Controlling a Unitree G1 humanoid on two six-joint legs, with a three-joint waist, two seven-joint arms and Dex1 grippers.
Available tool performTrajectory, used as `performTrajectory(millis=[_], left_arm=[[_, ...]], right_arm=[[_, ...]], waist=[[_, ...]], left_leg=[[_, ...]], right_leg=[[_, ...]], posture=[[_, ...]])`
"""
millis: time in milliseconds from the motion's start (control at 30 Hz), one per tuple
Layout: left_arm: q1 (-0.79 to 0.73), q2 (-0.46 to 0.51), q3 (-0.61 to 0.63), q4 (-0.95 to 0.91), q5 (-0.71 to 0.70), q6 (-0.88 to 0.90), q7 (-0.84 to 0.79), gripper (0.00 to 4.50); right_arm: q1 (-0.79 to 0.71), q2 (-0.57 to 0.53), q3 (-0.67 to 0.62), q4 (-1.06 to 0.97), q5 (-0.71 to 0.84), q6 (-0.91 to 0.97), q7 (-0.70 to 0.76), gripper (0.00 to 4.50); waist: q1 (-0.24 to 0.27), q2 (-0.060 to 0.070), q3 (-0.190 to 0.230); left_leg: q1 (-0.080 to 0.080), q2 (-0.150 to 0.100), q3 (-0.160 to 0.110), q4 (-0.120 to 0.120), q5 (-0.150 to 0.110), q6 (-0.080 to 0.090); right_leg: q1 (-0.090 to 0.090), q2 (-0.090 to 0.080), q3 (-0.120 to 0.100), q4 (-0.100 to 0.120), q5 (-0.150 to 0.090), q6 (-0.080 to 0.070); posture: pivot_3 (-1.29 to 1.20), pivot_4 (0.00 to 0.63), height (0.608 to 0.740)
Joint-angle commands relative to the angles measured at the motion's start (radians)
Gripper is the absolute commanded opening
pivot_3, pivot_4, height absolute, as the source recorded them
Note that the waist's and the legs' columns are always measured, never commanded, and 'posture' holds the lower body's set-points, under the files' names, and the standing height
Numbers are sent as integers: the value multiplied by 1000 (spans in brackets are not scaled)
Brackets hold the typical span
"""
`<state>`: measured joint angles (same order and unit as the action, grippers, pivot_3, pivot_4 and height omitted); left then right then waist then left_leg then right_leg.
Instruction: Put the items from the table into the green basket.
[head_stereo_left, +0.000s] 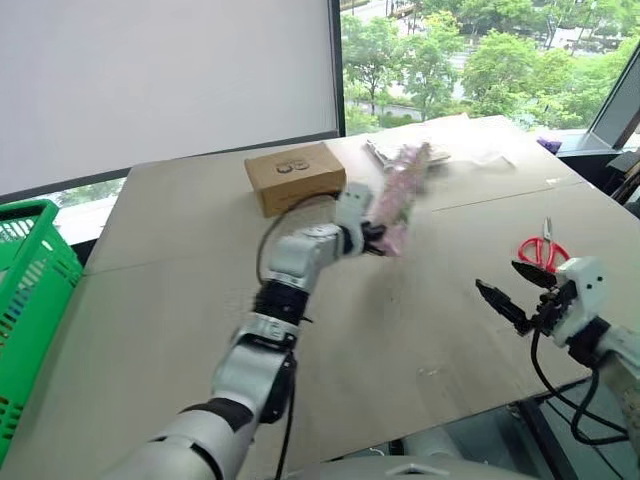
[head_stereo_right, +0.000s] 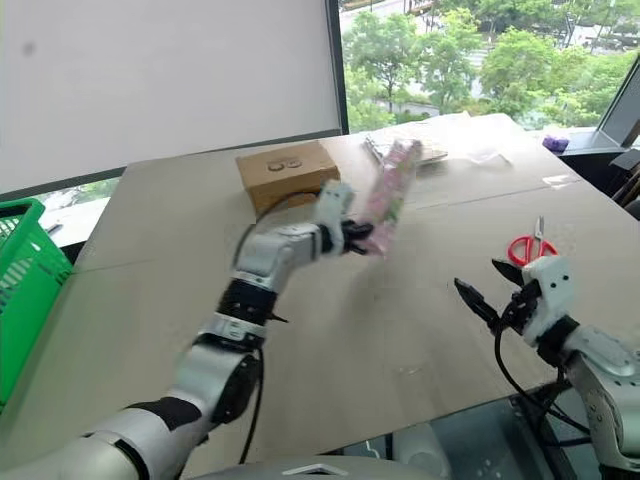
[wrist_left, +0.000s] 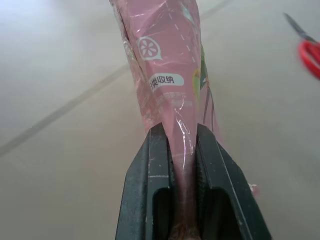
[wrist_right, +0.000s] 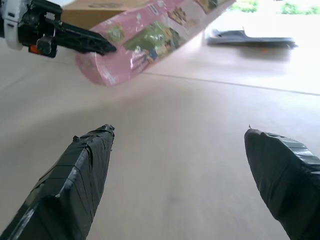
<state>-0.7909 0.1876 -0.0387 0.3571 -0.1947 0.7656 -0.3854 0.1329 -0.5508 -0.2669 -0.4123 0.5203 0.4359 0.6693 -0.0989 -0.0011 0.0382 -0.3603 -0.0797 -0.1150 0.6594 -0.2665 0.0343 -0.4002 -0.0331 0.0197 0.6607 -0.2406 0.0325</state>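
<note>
Bright daylight from the window (head_stereo_left: 480, 60) (blown-out glare), motion blur on the lifted packet (head_stereo_left: 400, 195).

left arm reaching forward, left gripper (wrist_left: 184, 150) clamped on something pink between its fingers, right gripper (wrist_right: 180, 150) spread wide, nothing between its fingers

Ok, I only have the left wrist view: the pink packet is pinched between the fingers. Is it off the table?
Observer: Yes. The left gripper holds the packet by its lower end, tilted up above the table, just in front of a cardboard box.
Operator: Where's the basket?
Observer: The green basket is at the table's left edge, well to the left of the packet.
Operator: And the right gripper?
Observer: The right gripper is open and empty, hovering over the table near the red scissors.
</note>
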Motion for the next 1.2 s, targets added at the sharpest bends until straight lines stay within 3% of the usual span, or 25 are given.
performTrajectory(millis=[33,400,633,933,1200], left_arm=[[-14,108,73,-126,13,-11,18,2],[106,572,259,-328,99,85,33,2],[257,821,446,-317,139,84,35,2],[389,956,553,-200,189,-14,31,2],[428,964,548,-92,184,-85,17,2]], right_arm=[[-112,0,48,-36,46,31,11,4500],[-487,55,224,1,155,147,84,4500],[-650,110,292,36,196,193,108,4500],[-721,182,335,45,205,194,118,4500],[-732,208,339,59,178,163,112,4500]], waist=[[11,-1,1],[90,-6,4],[139,-10,6],[208,-17,2],[229,-21,0]], left_leg=[[-1,-1,-1,0,0,0],[-9,-2,-1,-7,3,-5],[-9,-3,-1,-8,3,-5],[-8,-3,-3,-8,1,-2],[-8,-3,-2,-8,0,-3]], right_leg=[[-1,0,0,0,0,0],[-13,-1,2,1,3,-6],[-14,-1,2,0,3,-7],[-14,-1,-1,2,4,-7],[-14,-1,-1,1,4,-8]], posture=[[-86,0,740],[78,0,740],[168,0,740],[203,0,740],[178,0,740]])
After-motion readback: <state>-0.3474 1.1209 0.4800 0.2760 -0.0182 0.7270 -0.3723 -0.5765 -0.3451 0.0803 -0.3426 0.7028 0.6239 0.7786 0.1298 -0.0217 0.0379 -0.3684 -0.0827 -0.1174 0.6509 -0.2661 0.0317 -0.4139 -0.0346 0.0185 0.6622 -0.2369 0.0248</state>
